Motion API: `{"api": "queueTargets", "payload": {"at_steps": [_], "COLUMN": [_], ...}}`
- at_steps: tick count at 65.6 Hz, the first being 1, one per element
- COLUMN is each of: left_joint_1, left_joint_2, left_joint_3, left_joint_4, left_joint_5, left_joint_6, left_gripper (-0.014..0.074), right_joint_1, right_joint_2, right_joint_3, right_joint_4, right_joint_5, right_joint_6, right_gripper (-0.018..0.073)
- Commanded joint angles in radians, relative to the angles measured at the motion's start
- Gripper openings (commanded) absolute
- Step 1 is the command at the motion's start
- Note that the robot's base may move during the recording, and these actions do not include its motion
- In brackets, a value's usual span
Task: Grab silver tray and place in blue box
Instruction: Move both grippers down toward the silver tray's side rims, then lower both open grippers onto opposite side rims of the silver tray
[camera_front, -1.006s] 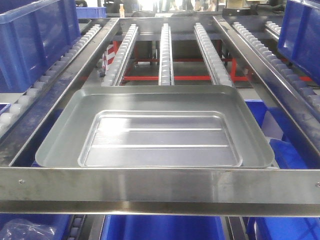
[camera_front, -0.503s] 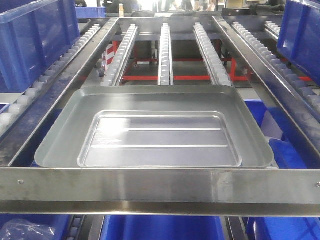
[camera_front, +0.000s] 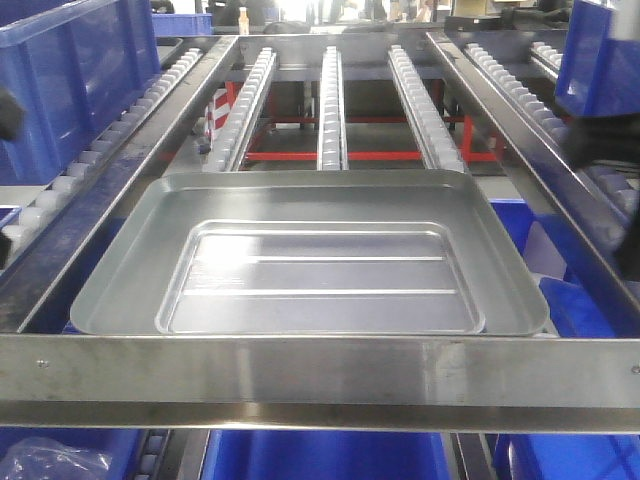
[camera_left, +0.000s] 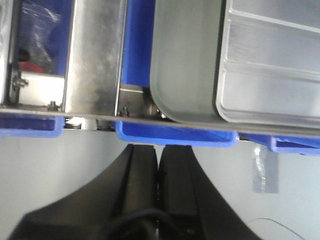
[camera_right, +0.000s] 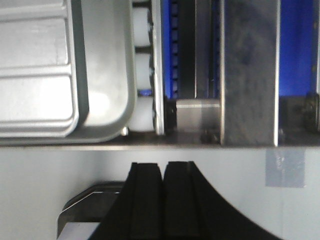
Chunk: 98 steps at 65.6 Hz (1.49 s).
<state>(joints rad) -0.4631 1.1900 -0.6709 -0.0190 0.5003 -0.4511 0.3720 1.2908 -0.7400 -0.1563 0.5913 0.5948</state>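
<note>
I see the silver tray (camera_front: 310, 260) lying flat on the roller tabletop (camera_front: 331, 100). Its near rim is just behind the front steel rail (camera_front: 320, 370), and its recessed panel with two ridges faces up. Nothing is touching it. My left tool (camera_left: 158, 150) is clenched, fingers pressed together on nothing. It hangs off the tabletop's front edge near the tray's left corner, where a blue bin (camera_left: 175, 137) shows under the rail. My right tool (camera_right: 162, 165) is clenched empty too, off the front edge near the tray's right corner. Dark blurs sit at both side edges of the front view, and I cannot tell what they are.
</note>
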Motion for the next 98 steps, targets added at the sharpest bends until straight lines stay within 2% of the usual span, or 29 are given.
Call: {"api": "queueTargets", "payload": {"at_steps": [1,7,13,25,37,44,52,70,98], "left_joint_1": [-0.077,-0.134,-0.163,-0.165,-0.157,-0.147,-0.141,-0.138,-0.138], "left_joint_2": [0.049,0.138,0.225,0.366,0.43,0.444,0.457,0.475,0.515], "left_joint_3": [-0.093,-0.17,-0.261,-0.43,-0.513,-0.518,-0.518,-0.518,-0.518], "left_joint_4": [0.18,0.195,0.195,0.186,0.167,0.121,0.121,0.148,0.151], "left_joint_5": [-0.019,0.007,0.037,0.141,0.143,0.124,0.094,0.117,0.117], "left_joint_6": [-0.191,-0.194,-0.192,-0.133,-0.126,-0.121,-0.121,-0.121,-0.121], "left_gripper": [-0.0006,-0.0006,-0.0006,-0.0006,-0.0006,-0.0006,-0.0006,-0.0006,-0.0006], "right_joint_1": [0.04,0.063,0.08,0.087,0.087,0.087,0.087,0.087,0.087], "right_joint_2": [0.036,0.104,0.178,0.283,0.359,0.384,0.384,0.419,0.423], "right_joint_3": [-0.074,-0.134,-0.208,-0.342,-0.429,-0.451,-0.451,-0.451,-0.451], "right_joint_4": [-0.11,-0.095,-0.074,-0.004,0.032,0.035,0.035,0.035,0.031], "right_joint_5": [-0.05,-0.038,-0.006,0.062,0.076,0.078,0.07,0.076,0.073], "right_joint_6": [0.104,0.106,0.078,0.0,-0.045,-0.045,-0.045,-0.045,-0.045], "right_gripper": [0.0056,0.0056,0.0056,0.0056,0.0056,0.0056,0.0056,0.0056,0.006]}}
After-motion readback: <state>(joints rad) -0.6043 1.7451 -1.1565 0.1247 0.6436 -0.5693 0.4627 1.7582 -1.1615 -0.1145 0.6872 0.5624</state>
